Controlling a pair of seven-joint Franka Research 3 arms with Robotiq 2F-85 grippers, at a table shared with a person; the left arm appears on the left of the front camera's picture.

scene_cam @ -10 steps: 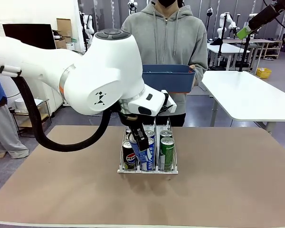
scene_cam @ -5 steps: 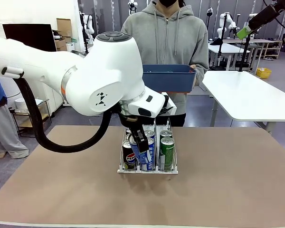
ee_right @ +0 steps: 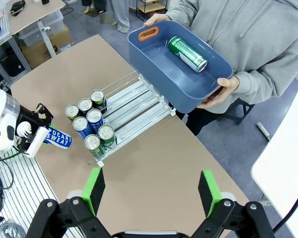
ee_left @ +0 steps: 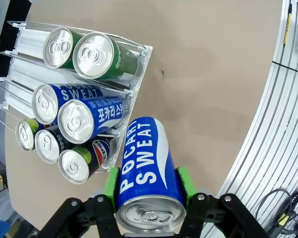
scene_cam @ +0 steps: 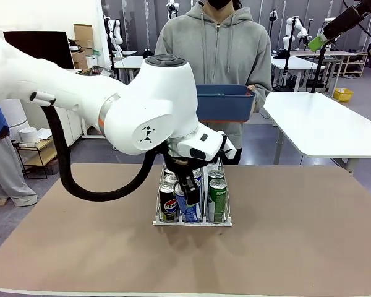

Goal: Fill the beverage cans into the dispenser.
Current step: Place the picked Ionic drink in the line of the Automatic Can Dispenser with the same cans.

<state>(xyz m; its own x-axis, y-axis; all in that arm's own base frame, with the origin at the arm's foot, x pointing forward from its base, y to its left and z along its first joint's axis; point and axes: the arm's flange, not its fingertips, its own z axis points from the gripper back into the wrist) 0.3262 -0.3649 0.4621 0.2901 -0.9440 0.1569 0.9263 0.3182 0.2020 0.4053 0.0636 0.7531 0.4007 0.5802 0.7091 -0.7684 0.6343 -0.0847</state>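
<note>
Left gripper clamps can (blue); dispenser beside

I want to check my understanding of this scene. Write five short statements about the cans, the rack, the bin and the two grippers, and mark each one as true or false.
1. The left gripper is shut on a blue aluminium Pocari Sweat can. True.
2. The right gripper holds a green can. False: it is open and empty.
3. The clear-and-white three-lane can rack has no cans in it. False: seven cans stand in it.
4. One green aluminium can lies in the blue rectangular plastic bin. True.
5. The blue bin stands on the table. False: the person's hand holds it up.
</note>
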